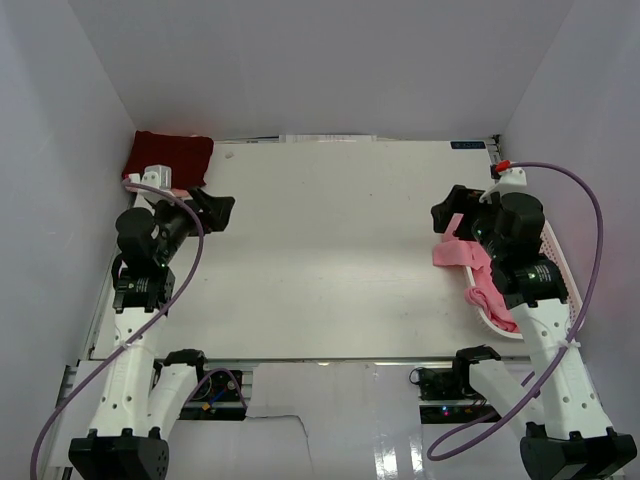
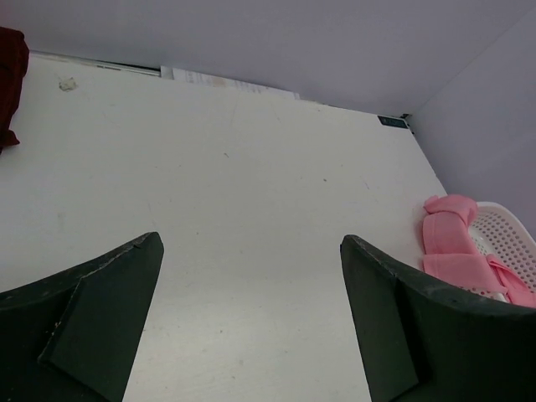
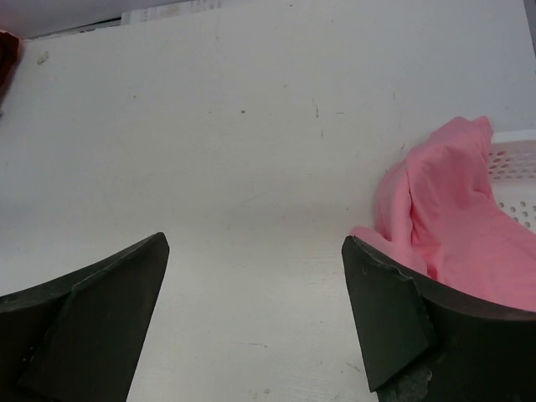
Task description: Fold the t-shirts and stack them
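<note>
The dark maroon t-shirt lies as a folded rectangle at the table's far left corner; its edge shows in the left wrist view. The salmon pink t-shirt lies crumpled, hanging out of the white mesh basket onto the table at the right. It also shows in the left wrist view and the right wrist view. My left gripper is open and empty, just right of the maroon shirt. My right gripper is open and empty above the table, its right finger close beside the pink cloth.
The basket stands at the table's right edge. White walls close in the table on three sides. A paper strip lies along the far edge. Bare white tabletop lies between the two arms.
</note>
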